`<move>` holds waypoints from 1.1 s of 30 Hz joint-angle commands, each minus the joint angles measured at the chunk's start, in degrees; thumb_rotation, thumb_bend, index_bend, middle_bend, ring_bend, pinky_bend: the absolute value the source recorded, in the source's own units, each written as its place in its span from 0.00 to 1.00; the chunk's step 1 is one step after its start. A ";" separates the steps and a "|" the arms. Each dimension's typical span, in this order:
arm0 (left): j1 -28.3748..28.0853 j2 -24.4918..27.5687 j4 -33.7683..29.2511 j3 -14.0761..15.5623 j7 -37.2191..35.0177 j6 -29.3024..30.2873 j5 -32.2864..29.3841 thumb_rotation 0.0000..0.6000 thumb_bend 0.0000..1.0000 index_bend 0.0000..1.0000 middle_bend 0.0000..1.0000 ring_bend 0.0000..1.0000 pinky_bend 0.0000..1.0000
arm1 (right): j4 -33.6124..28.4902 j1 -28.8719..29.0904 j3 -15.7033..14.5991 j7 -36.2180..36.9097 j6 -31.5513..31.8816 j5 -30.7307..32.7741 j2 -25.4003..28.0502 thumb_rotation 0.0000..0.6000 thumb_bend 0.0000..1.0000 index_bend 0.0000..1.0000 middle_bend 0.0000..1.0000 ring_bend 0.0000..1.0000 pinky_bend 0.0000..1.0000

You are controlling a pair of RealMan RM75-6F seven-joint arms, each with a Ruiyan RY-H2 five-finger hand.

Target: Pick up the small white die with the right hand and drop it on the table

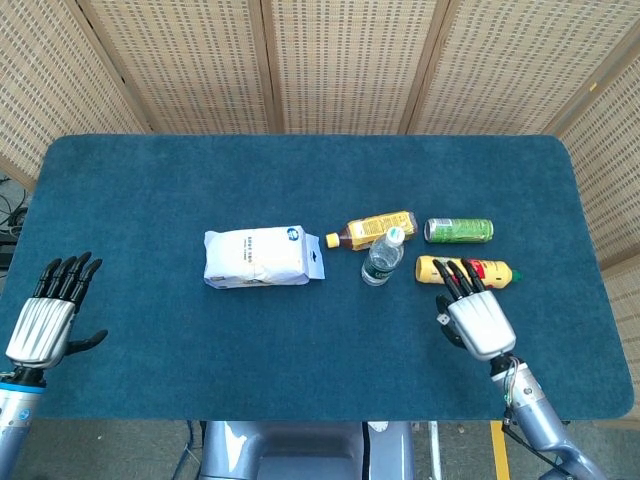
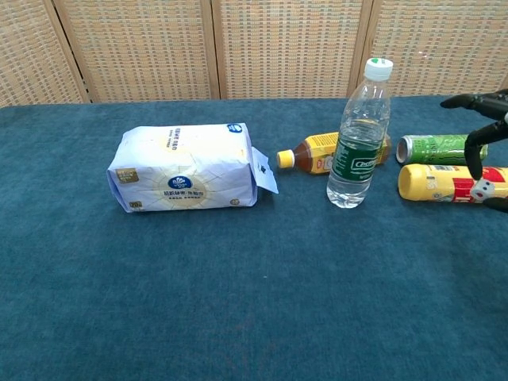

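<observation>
The left hand (image 1: 40,322) hangs at the far left edge of the blue counter (image 1: 300,180). Its fingers (image 1: 66,272) are straight and spread, and it holds nothing.

Next comes a white bag (image 1: 258,257) lying on its side, near the middle of the counter. At about 3 o'clock from the bag lies a brown tea bottle (image 1: 372,229) with a yellow label. Just at 6 o'clock from it stands a clear water bottle (image 2: 359,135) with a green label and a white cap. At 3 o'clock from the tea bottle lies a green can (image 1: 459,230). A yellow bottle (image 1: 465,271) lies at 6 o'clock from the can.

The right hand (image 1: 474,318) is up off the counter, at about 6 o'clock from the yellow bottle, with its fingertips over that bottle. In the chest view, the small white die (image 2: 481,189) is pinched between the dark fingers (image 2: 475,151) of this hand. The die is in the air, in front of the yellow bottle, at 3 o'clock from the water bottle.
</observation>
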 commanded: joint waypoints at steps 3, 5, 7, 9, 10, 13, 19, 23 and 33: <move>0.03 0.00 -0.04 0.00 0.03 0.00 -0.07 1.00 0.03 0.00 0.00 0.00 0.00 | -0.44 0.25 1.09 0.28 -0.18 1.75 0.99 1.00 0.31 0.53 0.03 0.00 0.00; 0.01 0.01 -0.01 0.00 0.01 -0.05 -0.09 1.00 0.03 0.00 0.00 0.00 0.00 | -0.44 0.22 1.18 0.53 -0.18 2.07 1.10 1.00 0.31 0.53 0.03 0.00 0.00; -0.01 0.01 -0.03 0.00 0.02 -0.07 -0.07 1.00 0.03 0.00 0.00 0.00 0.00 | -0.27 0.17 1.11 1.13 -0.19 2.26 1.13 1.00 0.30 0.53 0.02 0.00 0.00; 0.02 0.02 -0.06 0.00 0.00 0.00 -0.04 1.00 0.03 0.00 0.00 0.00 0.00 | 0.05 0.15 0.88 1.42 -0.45 2.46 1.07 1.00 0.27 0.53 0.01 0.00 0.00; 0.01 0.02 -0.06 0.00 0.01 0.00 -0.03 1.00 0.03 0.00 0.00 0.00 0.00 | 0.21 0.16 0.79 1.48 -0.64 2.60 1.01 1.00 0.26 0.52 0.00 0.00 0.00; 0.01 0.02 -0.10 0.02 0.07 -0.01 -0.02 1.00 0.03 0.00 0.00 0.00 0.00 | 0.70 0.24 0.61 1.89 -1.03 2.93 0.84 1.00 0.26 0.49 0.00 0.00 0.00; 0.01 -0.05 -0.10 0.09 0.24 0.02 0.15 1.00 0.03 0.00 0.00 0.00 0.00 | 1.67 0.09 0.70 2.72 -0.78 3.58 0.74 1.00 0.26 0.47 0.00 0.00 0.00; -0.03 -0.10 -0.08 0.12 0.32 -0.02 0.21 1.00 0.03 0.00 0.00 0.00 0.00 | 2.28 -0.08 0.57 3.36 -0.73 3.90 0.69 1.00 0.26 0.47 0.00 0.00 0.00; -0.09 -0.22 -0.12 0.25 0.70 -0.14 0.37 1.00 0.03 0.00 0.00 0.00 0.00 | 5.38 -1.37 -0.71 7.03 -0.50 4.43 -0.10 1.00 0.26 0.47 0.00 0.00 0.00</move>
